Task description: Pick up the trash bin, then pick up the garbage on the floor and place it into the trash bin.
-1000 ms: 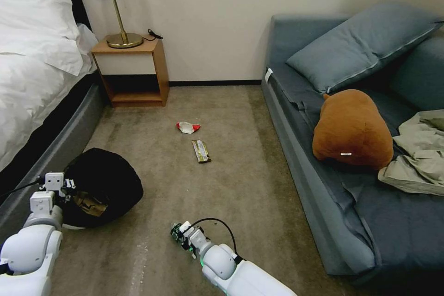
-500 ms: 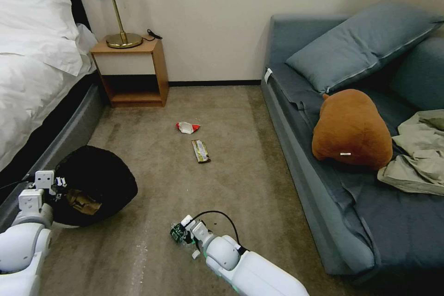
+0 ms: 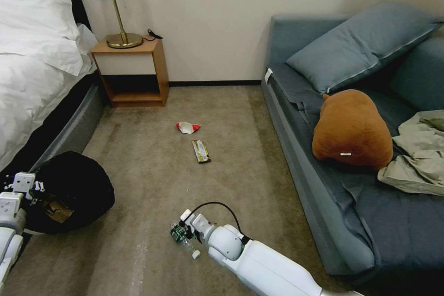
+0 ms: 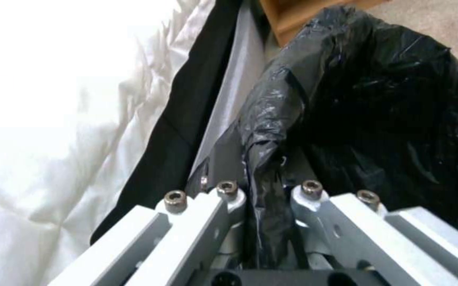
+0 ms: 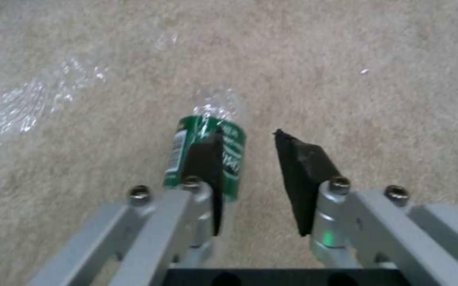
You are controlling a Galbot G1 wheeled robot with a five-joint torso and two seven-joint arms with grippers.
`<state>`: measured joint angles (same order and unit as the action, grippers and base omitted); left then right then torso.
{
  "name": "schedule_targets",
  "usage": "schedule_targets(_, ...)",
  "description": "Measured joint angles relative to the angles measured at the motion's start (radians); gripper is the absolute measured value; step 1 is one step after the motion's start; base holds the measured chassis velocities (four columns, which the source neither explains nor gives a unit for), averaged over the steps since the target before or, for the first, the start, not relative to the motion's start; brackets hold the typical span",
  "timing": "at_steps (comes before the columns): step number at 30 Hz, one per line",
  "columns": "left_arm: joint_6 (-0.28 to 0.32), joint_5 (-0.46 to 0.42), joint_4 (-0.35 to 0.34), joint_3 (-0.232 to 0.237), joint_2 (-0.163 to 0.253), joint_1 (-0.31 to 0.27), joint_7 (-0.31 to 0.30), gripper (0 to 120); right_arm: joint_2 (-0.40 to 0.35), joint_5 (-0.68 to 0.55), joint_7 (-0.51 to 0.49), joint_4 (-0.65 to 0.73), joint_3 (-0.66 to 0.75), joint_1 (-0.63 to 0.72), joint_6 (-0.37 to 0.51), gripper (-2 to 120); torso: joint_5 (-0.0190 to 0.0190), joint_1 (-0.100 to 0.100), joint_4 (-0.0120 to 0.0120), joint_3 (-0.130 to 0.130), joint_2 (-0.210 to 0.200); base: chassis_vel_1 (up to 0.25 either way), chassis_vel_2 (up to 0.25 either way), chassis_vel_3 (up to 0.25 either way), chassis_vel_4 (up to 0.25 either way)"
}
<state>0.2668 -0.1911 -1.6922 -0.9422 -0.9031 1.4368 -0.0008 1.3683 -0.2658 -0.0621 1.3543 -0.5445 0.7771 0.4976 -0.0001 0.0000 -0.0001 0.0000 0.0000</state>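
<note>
The trash bin [image 3: 76, 185], round with a black bag liner, sits tilted at the lower left beside the bed. My left gripper [image 3: 36, 188] is shut on its lined rim [image 4: 263, 186]. A tan paper bag [image 3: 55, 210] lies inside it. Down at the carpet, my right gripper [image 3: 181, 230] stands open over the clear bottle with a green label [image 5: 208, 153]; one fingertip [image 5: 205, 159] overlaps the label and the other is beside it. Farther ahead on the floor lie a red-and-white wrapper [image 3: 187, 127] and a dark snack wrapper [image 3: 200, 151].
The bed [image 3: 32, 83] runs along the left and a wooden nightstand [image 3: 132, 71] with a lamp stands at the back. A grey sofa [image 3: 323, 171] on the right carries a brown plush cushion [image 3: 351, 129] and a khaki jacket [image 3: 416, 152]. Open carpet lies between them.
My left arm has drawn the trash bin leftward and nearer along the bed. My right arm has risen a little, staying over the bottle.
</note>
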Motion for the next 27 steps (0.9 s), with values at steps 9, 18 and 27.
schedule_targets(9, 0.004, 0.006, -0.006, 0.018, -0.008, -0.013, 0.001, 4, 0.010, 0.011, 0.005, -0.022, -0.007, 0.028, -0.003, 61, 0.0000, 0.000, 0.0000, 0.000, 0.000, 0.000, 0.000, 0.000, 0.000)
schedule_targets(18, 0.008, 0.000, -0.014, 0.017, 0.006, -0.017, 0.002, 4, 0.046, 0.041, 0.013, -0.089, -0.009, 0.031, -0.033, 90, 0.0001, 0.000, 0.0001, 0.000, 0.000, 0.000, 0.000, 0.000, 0.000)
schedule_targets(27, 0.011, -0.003, -0.028, 0.019, -0.001, -0.016, 0.002, 4, 0.068, 0.077, 0.018, -0.155, -0.006, 0.038, -0.071, 93, 0.0002, 0.000, 0.0001, 0.000, 0.000, 0.000, 0.000, 0.000, 0.000)
